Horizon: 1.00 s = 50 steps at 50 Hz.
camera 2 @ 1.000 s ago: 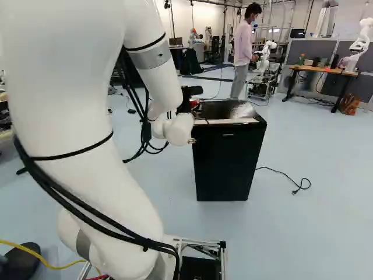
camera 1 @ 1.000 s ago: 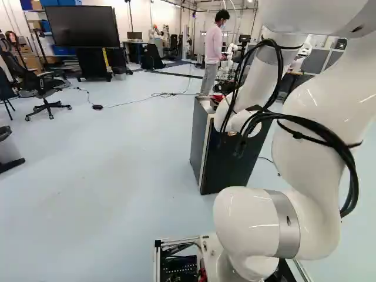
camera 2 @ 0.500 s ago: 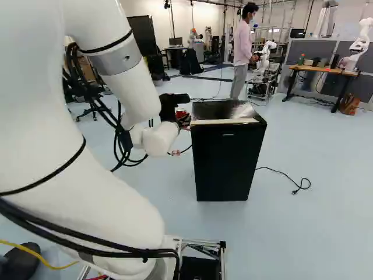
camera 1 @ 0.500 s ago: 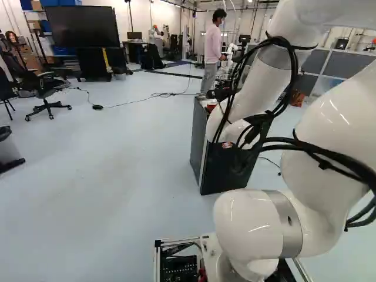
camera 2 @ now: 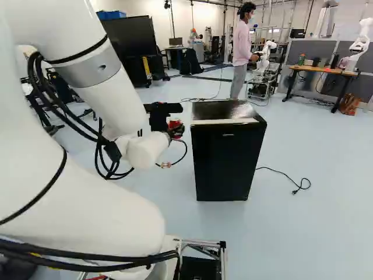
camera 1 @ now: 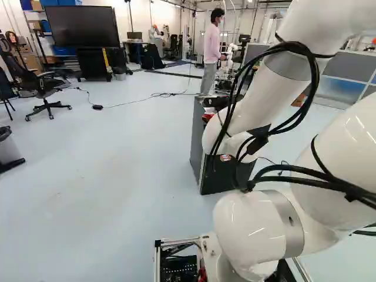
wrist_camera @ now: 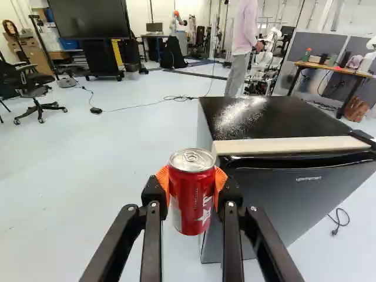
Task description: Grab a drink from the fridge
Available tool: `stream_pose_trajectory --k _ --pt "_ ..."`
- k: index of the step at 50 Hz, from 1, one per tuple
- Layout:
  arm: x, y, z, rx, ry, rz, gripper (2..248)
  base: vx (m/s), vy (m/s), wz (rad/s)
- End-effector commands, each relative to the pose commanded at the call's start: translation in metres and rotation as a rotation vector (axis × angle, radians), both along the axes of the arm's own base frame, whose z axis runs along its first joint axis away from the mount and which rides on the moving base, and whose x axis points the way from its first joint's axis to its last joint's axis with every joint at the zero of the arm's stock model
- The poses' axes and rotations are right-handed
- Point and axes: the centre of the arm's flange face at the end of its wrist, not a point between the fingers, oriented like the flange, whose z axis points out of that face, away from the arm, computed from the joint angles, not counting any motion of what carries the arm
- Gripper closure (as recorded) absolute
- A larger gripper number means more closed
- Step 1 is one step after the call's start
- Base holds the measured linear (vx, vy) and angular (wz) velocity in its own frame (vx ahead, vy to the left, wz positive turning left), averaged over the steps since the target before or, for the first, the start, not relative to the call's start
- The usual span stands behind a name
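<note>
In the right base view my gripper [camera 2: 176, 129] is beside the black fridge [camera 2: 226, 166], on the fridge's left, level with its upper part. Between the orange pads of my gripper [wrist_camera: 191, 181] in the wrist view is an upright red can [wrist_camera: 191, 205] with a silver top; both fingers press on its sides, so the gripper is shut on it. The fridge door looks closed, with a pale strip along its top edge. From the left base view, the arm's wrist covers much of the fridge [camera 1: 201, 132].
A black cable with a plug [camera 2: 300, 185] lies on the floor right of the fridge. A person stands behind the fridge. Farther back are a desk [camera 2: 326, 70], another robot [camera 2: 360, 44], a large screen [camera 1: 82, 26] and an office chair [camera 1: 44, 88].
The arm has swung left and back from over the fridge's top edge in the right base view, carrying the can along. The base and the fridge have stayed put.
</note>
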Motion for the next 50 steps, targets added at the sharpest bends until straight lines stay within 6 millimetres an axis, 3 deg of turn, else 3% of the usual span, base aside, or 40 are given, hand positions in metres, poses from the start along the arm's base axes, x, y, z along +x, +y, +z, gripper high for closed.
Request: stream_pose_trajectory --k 22,50 --pt "-0.021 0.007 -0.008 0.012 0.030 0.002 156 0.000 0.000 0.000" --pt "-0.023 0.008 -0.009 0.013 0.034 0.002 156 0.000 0.000 0.000"
